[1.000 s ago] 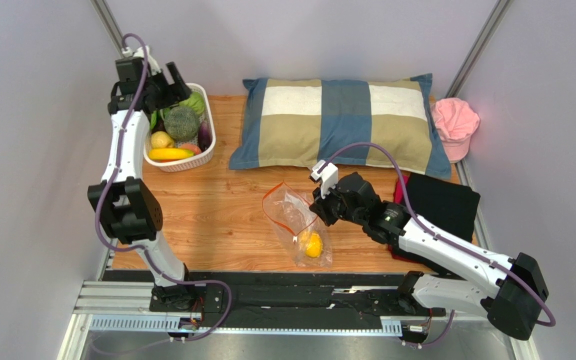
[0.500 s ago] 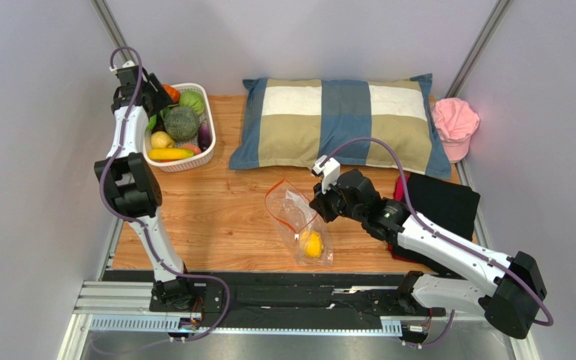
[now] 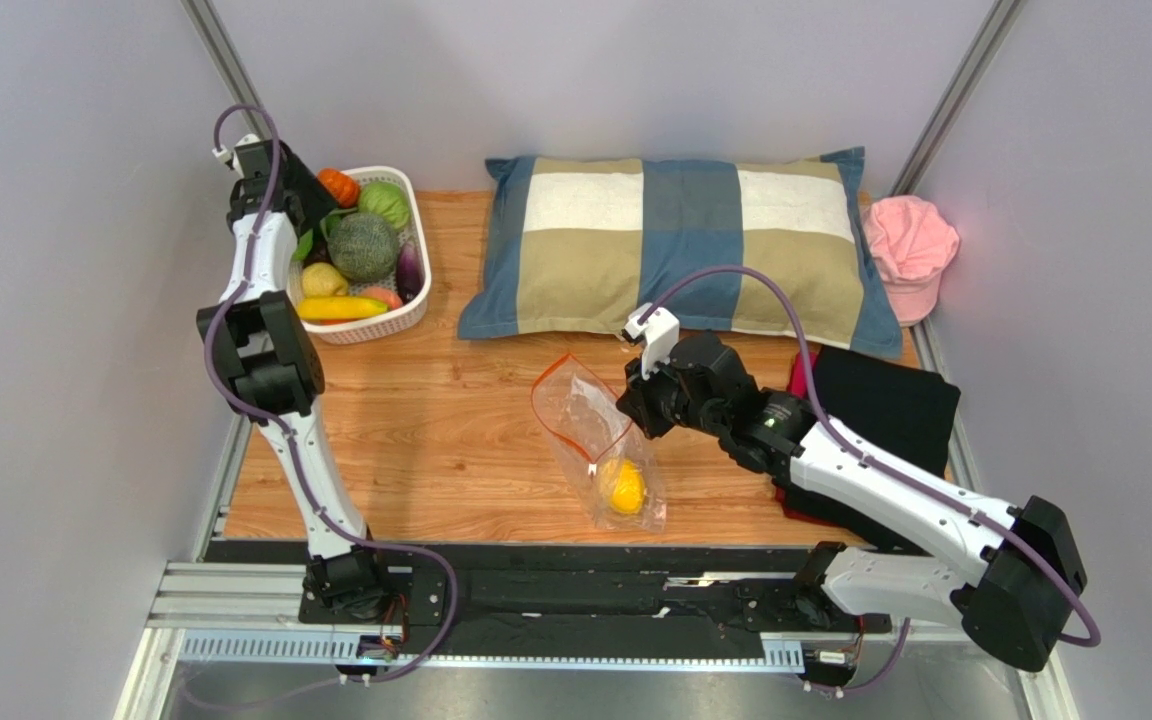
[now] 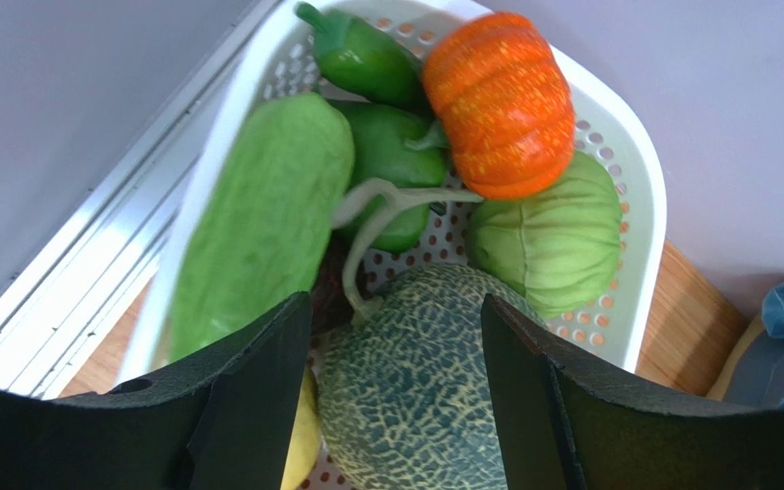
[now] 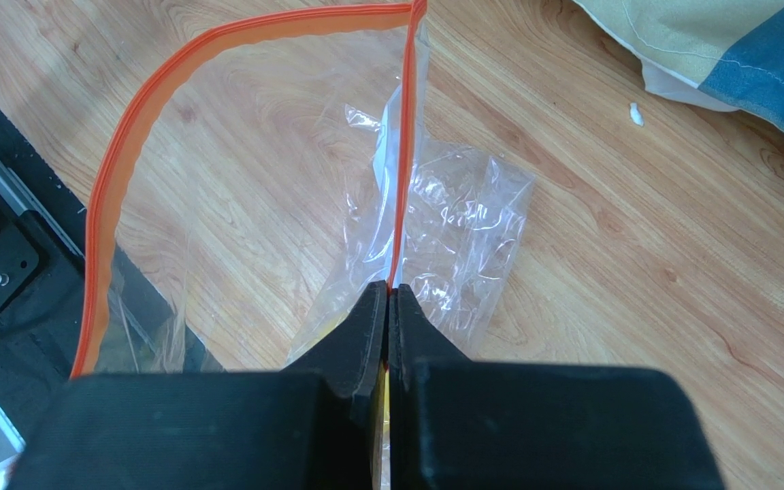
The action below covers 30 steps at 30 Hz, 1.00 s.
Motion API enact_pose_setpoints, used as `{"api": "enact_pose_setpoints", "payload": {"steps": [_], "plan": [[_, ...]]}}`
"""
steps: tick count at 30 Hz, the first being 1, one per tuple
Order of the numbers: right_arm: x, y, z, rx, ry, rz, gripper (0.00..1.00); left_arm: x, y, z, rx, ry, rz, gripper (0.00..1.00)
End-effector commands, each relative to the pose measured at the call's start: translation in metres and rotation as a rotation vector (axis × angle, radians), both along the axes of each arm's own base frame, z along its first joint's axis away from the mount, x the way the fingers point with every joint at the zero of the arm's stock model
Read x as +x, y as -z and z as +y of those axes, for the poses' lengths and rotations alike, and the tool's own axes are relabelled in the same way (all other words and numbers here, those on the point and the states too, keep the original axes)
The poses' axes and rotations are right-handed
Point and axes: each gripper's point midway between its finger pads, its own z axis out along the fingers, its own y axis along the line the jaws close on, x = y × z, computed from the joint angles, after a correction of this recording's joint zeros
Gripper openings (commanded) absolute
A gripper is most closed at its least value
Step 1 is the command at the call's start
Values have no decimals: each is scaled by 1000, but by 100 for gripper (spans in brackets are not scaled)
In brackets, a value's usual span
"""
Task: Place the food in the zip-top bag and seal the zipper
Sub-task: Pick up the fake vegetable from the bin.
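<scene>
The zip-top bag [image 3: 597, 435] lies on the wooden table with a yellow lemon [image 3: 623, 486] inside. My right gripper [image 5: 388, 291] is shut on the orange-red zipper [image 5: 120, 174] and holds the mouth up and open; in the top view this gripper [image 3: 630, 408] is at the bag's right edge. My left gripper [image 4: 396, 311] hovers open over the white basket [image 4: 641, 184], its fingers either side of a netted green melon [image 4: 417, 388]. Around the melon are an orange pumpkin [image 4: 503, 102], a pale green cabbage [image 4: 549, 240], a long green cucumber [image 4: 263, 214] and a yellow banana [image 3: 339, 309].
A checked pillow [image 3: 680, 240] lies across the back of the table. A pink cap [image 3: 910, 248] and a black cloth [image 3: 883, 405] are on the right. The basket [image 3: 387, 327] sits in the far left corner against the grey wall.
The left arm has swung back toward the wall, so its gripper now looks down into the basket's far end, jaws somewhat narrower. The right gripper has held the bag's mouth in place.
</scene>
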Motion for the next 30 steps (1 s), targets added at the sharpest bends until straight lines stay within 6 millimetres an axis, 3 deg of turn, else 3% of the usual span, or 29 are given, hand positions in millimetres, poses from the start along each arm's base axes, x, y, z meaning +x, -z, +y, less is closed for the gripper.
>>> {"api": "enact_pose_setpoints", "payload": {"steps": [1, 7, 13, 30], "plan": [[8, -21, 7, 55, 11, -25, 0, -1, -40, 23, 55, -2, -100, 71], [8, -17, 9, 54, 8, -7, 0, -9, -48, 25, 186, 87, -69, 74], [10, -19, 10, 61, 17, -2, 0, -15, -23, 42, 263, 64, 49, 72], [14, -16, 8, 57, 32, 12, 0, -11, 26, 61, 349, 86, 191, 68]]}}
